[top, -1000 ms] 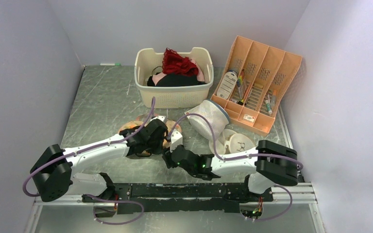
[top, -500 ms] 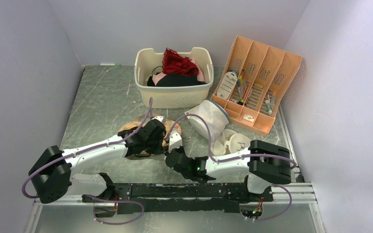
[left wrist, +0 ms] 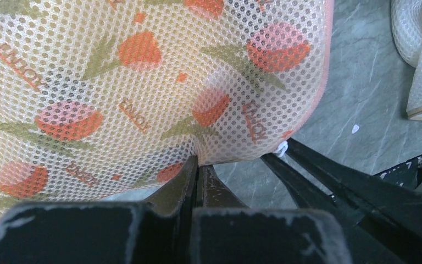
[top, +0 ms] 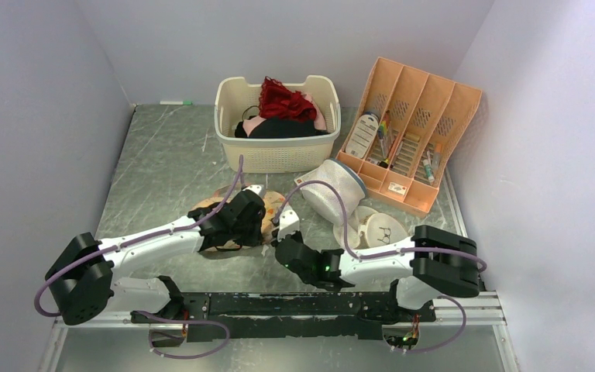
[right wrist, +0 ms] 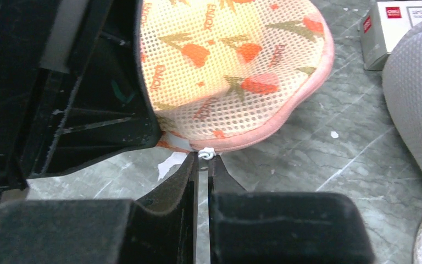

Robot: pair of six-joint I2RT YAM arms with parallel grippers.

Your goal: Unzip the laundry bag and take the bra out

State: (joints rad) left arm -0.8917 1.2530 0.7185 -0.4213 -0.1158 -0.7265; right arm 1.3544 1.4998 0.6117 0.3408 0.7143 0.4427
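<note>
The laundry bag (top: 206,208) lies flat on the table, cream mesh with an orange-red floral print and pink edging. My left gripper (top: 252,222) is shut on a pinch of its mesh near the edge (left wrist: 199,164). My right gripper (top: 282,239) is shut on the small white zipper pull (right wrist: 206,154) at the bag's pink edge (right wrist: 286,118). The pull also shows in the left wrist view (left wrist: 281,148), with the right fingers (left wrist: 329,176) beside it. The bra is not visible.
A cream basket (top: 277,153) with a red lacy garment (top: 285,101) stands behind. A white mesh dome bag (top: 331,190) and round white flat bags (top: 381,229) lie right of the grippers. An orange organizer (top: 412,132) leans at the back right.
My right gripper has shifted slightly to the right along the bag's edge. My left gripper has kept its hold and hardly moved.
</note>
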